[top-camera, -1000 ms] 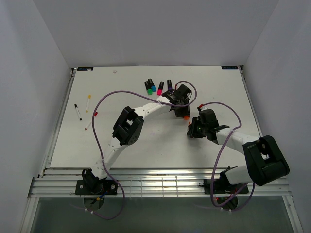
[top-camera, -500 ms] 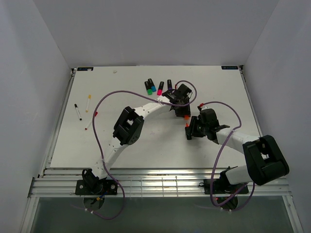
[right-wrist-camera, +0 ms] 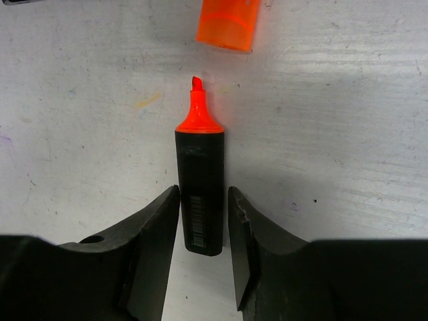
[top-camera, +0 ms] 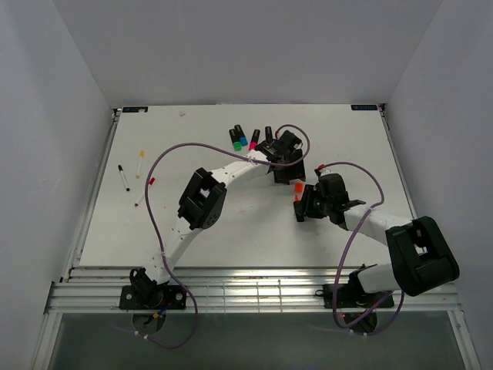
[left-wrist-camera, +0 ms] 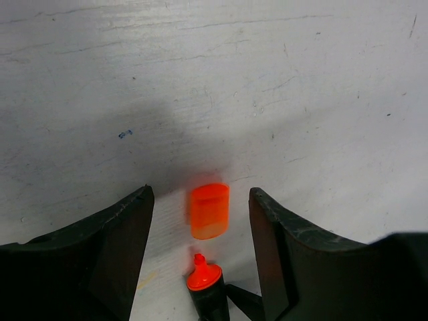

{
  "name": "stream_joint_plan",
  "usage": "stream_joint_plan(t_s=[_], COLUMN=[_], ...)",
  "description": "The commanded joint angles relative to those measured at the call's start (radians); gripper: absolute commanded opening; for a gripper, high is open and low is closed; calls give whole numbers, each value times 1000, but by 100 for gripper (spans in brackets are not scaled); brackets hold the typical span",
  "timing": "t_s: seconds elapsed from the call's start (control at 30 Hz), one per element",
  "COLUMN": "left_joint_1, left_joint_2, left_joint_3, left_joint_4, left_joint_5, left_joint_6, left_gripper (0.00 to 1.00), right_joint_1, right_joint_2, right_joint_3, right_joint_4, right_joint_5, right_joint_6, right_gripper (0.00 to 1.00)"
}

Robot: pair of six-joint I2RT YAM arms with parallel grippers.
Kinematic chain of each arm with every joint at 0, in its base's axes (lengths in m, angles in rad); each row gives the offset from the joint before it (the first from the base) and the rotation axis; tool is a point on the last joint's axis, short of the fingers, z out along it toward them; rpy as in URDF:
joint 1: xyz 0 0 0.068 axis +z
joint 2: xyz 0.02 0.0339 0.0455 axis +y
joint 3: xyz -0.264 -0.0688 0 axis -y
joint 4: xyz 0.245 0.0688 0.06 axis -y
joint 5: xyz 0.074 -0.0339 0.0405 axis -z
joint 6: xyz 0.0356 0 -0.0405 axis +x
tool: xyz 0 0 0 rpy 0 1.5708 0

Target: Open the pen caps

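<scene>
The jaws of my right gripper (right-wrist-camera: 202, 200) have let go of the black marker body (right-wrist-camera: 199, 175), which lies loose on the table between them, with its bare orange tip pointing away from me. Just past that tip, not touching it, the orange cap (right-wrist-camera: 228, 23) lies on the table (top-camera: 347, 139). So this cap is off. My left gripper (left-wrist-camera: 200, 195) hangs over it with its jaws spread wide and nothing in them; in the left wrist view the cap sits in the gap between the two fingers, touching neither.

I judge that what remains is a tidy finish. I should raise the left arm straight up, so that neither finger sweeps the loose cap. Then I should back the right gripper away from the marker, since a round barrel nudged carelessly may roll.

Farther out, beyond the left gripper, stand more markers: I make out a green cap (top-camera: 236, 145), a blue cap (top-camera: 243, 142) and a pink cap (top-camera: 253, 144), all apparently on. A fourth marker (top-camera: 268, 133) is too dark to read. For each, I would grip body and cap separately and pull along the axis.

Well off to my left lie thin pens (top-camera: 124, 178), too small to judge.
</scene>
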Motion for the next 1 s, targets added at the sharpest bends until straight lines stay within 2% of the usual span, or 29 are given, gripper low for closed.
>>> stream_joint_plan(t_s=[0.0,0.5,0.57,0.77,0.97], left_joint_1=[16,48,56,116,174], left_joint_2=[-21,-130,-149,-211,-264], left_joint_3=[11,-93,-96,-133,-170], left_joint_4=[-35,-32,-34,-32,-25], left_joint_5=[-27,-102,-116,-147,-156], left_joint_6=[17,31,36,45,48], left_gripper=[70,70,71,71,71], right_joint_1=[-8,-11,-10,-10,-10], right_joint_2=[-9,-49,-47,-46,-41], right_joint_3=[-30,-79,-75,-88,-97], right_joint_4=[-38,-26,-27,-12,-24], right_joint_5=[20,-4,-9,-30,13], right_joint_6=[-14,19,30,81,134], right_gripper=[42,40,37,34,32])
